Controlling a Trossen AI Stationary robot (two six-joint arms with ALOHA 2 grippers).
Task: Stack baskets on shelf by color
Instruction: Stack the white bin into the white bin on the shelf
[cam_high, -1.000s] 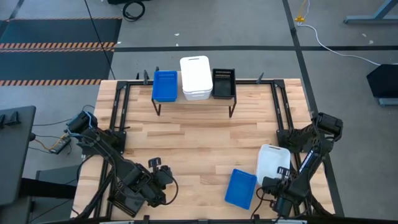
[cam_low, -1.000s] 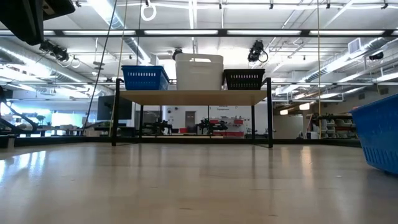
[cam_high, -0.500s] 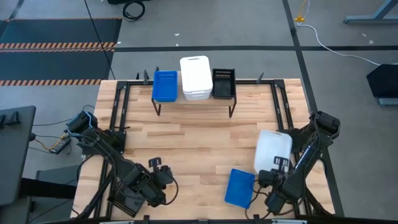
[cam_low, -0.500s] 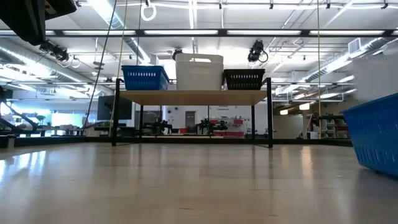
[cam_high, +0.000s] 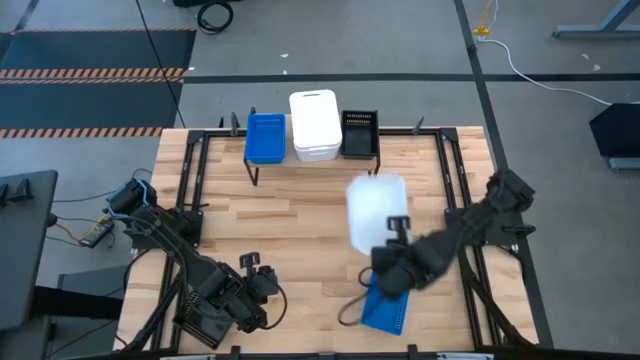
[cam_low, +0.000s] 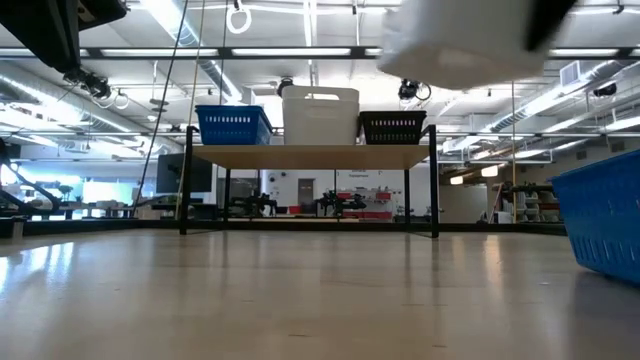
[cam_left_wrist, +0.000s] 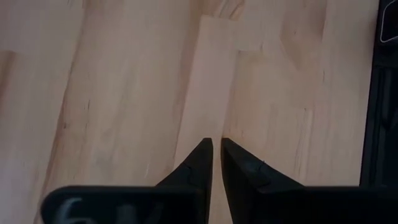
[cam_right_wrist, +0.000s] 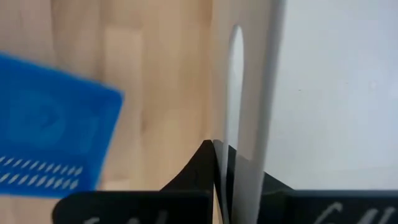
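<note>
The right gripper (cam_right_wrist: 214, 149) is clamping its fingers (cam_right_wrist: 198, 163) tight on the thin end wall of a white basket (cam_high: 377, 211), right beside the slot handle cut into that wall, as the right wrist view is showing. In the high view this gripper (cam_high: 398, 262) is hanging over the middle-right of the surface (cam_high: 300, 240), with the white basket blurred and lifted clear of the wood, reaching out toward the shelf (cam_high: 312, 158). In the low view the same basket (cam_low: 455, 40) is floating high up, above the level of the shelf top.

A blue basket (cam_high: 385, 305) is lying on the surface near the front edge, just under and beside the right gripper; the low view is catching its slotted side (cam_low: 600, 225) at the right edge.

On the shelf, at the far side of the surface, a blue stack (cam_high: 265, 137) is sitting on the left, a white stack (cam_high: 314, 125) in the middle and a black stack (cam_high: 360, 134) on the right, side by side.

The left gripper (cam_left_wrist: 216, 149) is waiting at the front-left corner of the surface, its fingers (cam_left_wrist: 196, 165) nearly pressed together with only a thin gap showing, grasping nothing, pointing down at bare wood.
</note>
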